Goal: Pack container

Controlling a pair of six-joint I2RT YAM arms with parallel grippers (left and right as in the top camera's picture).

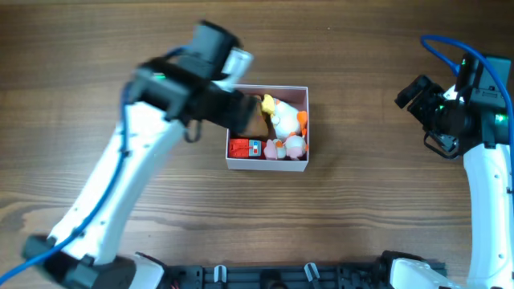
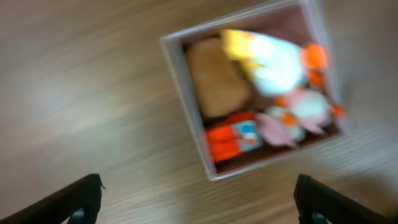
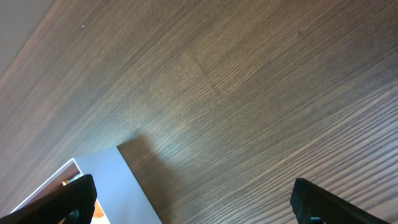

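The container (image 1: 266, 166) sits mid-table (image 1: 361, 225), walls upright and mouth open to the top, which is why both wrists point downward: anything going in has to be dropped from above. It already holds a brown toy (image 2: 216, 78), a white-and-yellow toy (image 2: 273, 62), a red toy (image 2: 227, 140) and pink toys (image 2: 292, 115), packed close enough that little of the floor shows. I judge the packing to be nearly done.

The left arm (image 1: 136, 168) reaches over the box's far-left corner. The left jaws are spread wide with nothing between them. The container lies below them and ahead of the tips, a little toward the right-hand tip rather than centred in the gap. The left wrist picture is blurred, so how high the tips stand above the rim cannot be told. Empty jaws above a filled box suit letting go more than picking up.

The right arm (image 1: 490, 185) is parked well apart at the table's right side, clear of the left arm's path. The right jaws are likewise wide apart and empty over bare wood. A pale corner beside their left-hand tip is probably the container's wall.
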